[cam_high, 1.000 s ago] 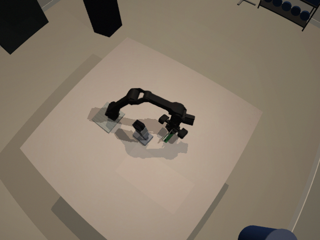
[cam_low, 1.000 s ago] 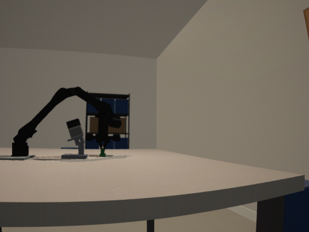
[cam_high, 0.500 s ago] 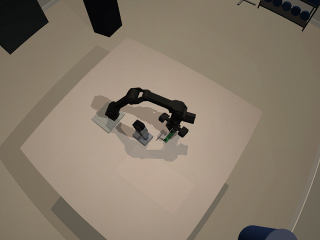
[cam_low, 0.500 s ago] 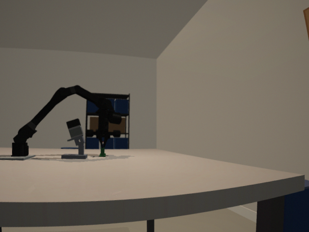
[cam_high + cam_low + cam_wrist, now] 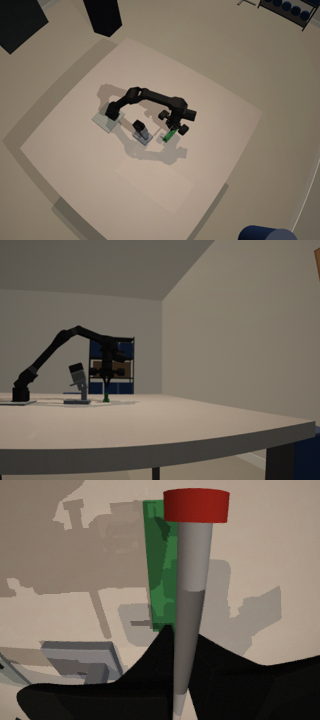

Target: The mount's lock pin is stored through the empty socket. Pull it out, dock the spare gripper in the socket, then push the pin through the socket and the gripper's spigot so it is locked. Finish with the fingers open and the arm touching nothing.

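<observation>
My gripper is shut on the lock pin, a grey rod with a red head, gripped along its shaft. The pin is above the green holder, overlapping its right side in the wrist view. The mount has a grey base and an upright post. A tilted grey block with a black end sits on top of the post. The frames do not show clearly whether this is the spare gripper in the socket; the socket's pin hole is hidden.
The arm's base stands on a pale plate beyond the mount. The mount stands between the arm's base and the green holder, close beside the holder. The table's edges are well away from all of them.
</observation>
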You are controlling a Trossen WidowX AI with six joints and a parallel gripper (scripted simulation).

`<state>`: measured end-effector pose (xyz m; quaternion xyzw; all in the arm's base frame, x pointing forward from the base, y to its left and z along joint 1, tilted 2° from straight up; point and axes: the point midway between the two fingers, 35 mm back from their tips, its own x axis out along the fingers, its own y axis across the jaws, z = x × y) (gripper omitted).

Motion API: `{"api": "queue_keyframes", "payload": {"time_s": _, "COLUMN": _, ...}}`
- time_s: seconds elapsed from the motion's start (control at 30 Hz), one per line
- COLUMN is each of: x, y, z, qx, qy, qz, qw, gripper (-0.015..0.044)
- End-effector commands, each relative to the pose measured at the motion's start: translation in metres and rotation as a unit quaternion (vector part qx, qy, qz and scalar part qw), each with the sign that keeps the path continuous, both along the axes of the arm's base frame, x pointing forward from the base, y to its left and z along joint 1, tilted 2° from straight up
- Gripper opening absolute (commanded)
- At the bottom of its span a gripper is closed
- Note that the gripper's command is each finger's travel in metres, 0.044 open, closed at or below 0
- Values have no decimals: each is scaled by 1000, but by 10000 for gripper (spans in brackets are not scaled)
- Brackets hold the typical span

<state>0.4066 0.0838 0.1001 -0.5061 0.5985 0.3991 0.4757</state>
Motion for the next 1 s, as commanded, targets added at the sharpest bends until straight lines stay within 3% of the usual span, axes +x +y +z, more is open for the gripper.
{"api": "queue_keyframes", "payload": {"time_s": 0.0, "x": -1, "y": -2, "z": 11, "qx": -3, "qy": 0, "qz": 1, "qw": 1000, "gripper": 0}}
{"api": "queue_keyframes", "payload": {"time_s": 0.5, "x": -2, "y": 0, "z": 7, "qx": 0, "qy": 0, "qz": 0, "qw": 1000, "gripper": 0}}
{"api": "queue_keyframes", "payload": {"time_s": 0.97, "x": -36, "y": 5, "z": 18, "qx": -1, "qy": 1, "qz": 0, "qw": 1000, "gripper": 0}}
